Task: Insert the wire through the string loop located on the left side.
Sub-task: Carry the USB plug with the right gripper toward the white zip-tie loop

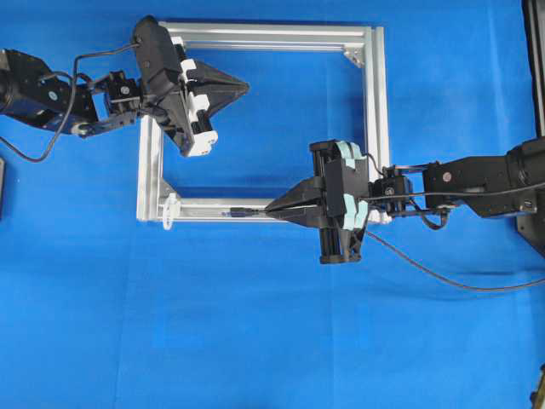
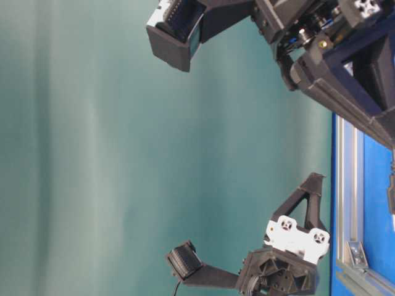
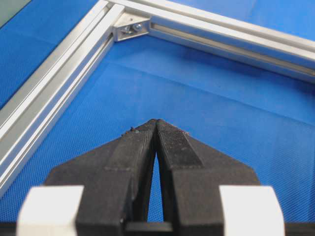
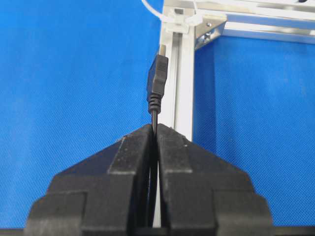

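Meanwhile right claw [image 4: 154, 129] clamps wire [image 4: 157, 81] along frame rail [image 4: 182, 88]; left claw [image 3: 156, 123] together.

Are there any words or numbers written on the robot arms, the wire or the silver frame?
None: no words, numbers or labels can be read in any view.
The silver frame, the wire, the left end effector and the right end effector all look plain and unmarked.

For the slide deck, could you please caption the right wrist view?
Right claw shut on the wire, plug aimed along the aluminium frame toward the string loop.
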{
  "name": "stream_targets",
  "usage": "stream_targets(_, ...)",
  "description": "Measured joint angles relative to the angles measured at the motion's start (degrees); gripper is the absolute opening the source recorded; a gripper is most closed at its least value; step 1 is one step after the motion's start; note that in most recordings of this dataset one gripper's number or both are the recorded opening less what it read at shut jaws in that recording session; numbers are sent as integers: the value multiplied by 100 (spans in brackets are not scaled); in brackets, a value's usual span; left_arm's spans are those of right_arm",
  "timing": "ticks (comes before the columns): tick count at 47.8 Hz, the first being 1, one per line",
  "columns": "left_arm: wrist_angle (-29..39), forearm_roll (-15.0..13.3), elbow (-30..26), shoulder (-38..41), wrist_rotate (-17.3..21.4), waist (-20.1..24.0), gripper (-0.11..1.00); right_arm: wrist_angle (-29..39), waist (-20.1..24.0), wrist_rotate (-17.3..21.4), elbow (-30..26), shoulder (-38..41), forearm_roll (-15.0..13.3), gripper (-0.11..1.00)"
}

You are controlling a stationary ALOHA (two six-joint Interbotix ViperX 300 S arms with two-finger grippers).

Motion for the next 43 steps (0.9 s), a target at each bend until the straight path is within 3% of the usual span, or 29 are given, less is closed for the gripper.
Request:
stream_targets(13, 9, 0, 0, 0, 0, 0, 0, 0, 0, 0, -176, 141, 9, 0)
stream_targets(43, 9, 0, 0, 0, -18, 0, 0, 9, -114, 0, -1143, 949, 9, 0)
